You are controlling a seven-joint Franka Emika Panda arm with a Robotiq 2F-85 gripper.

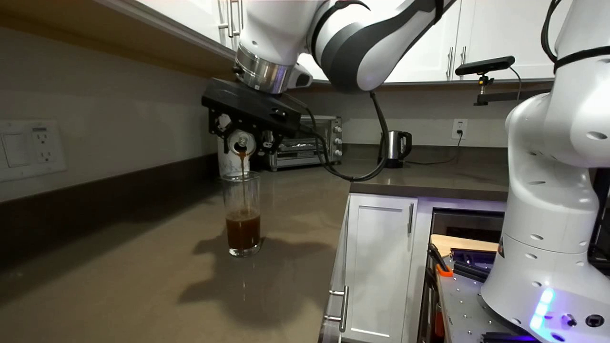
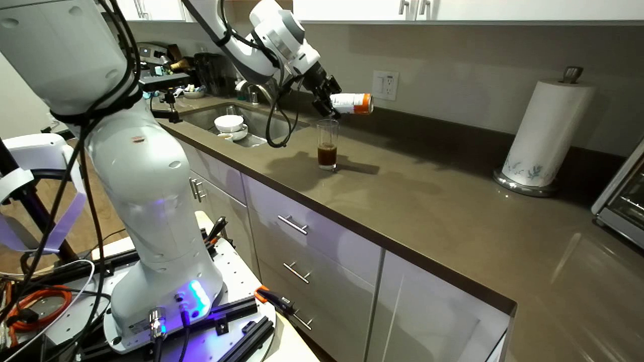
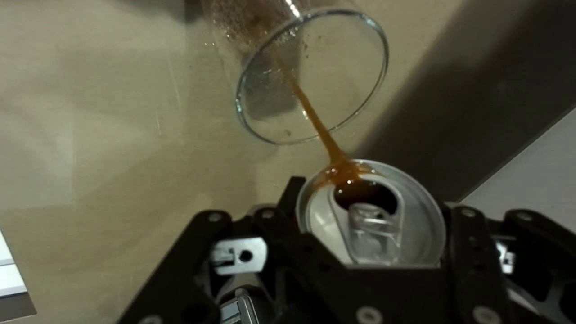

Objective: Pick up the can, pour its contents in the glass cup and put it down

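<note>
Pouring: one can (image 2: 352, 103), tipped, clasped above the countertop (image 2: 453, 241) by the gripper (image 1: 244, 139), fingers (image 3: 470, 252) parted only by the can's width; brown liquid (image 3: 315, 118) being received by one upright glass (image 2: 327, 138), stood between front and wall edges.

From where I stand I count one robot arm (image 2: 151, 166) with its two fingers (image 3: 291, 193), one can (image 2: 349, 103), one glass cup (image 1: 233, 202), one paper-towel roll (image 2: 551, 130), one kettle (image 1: 395, 145), one toaster oven (image 1: 299, 155), one sink (image 2: 201, 119), two wall socket plates (image 1: 32, 150) and at least two white dishes (image 2: 229, 122).
</note>
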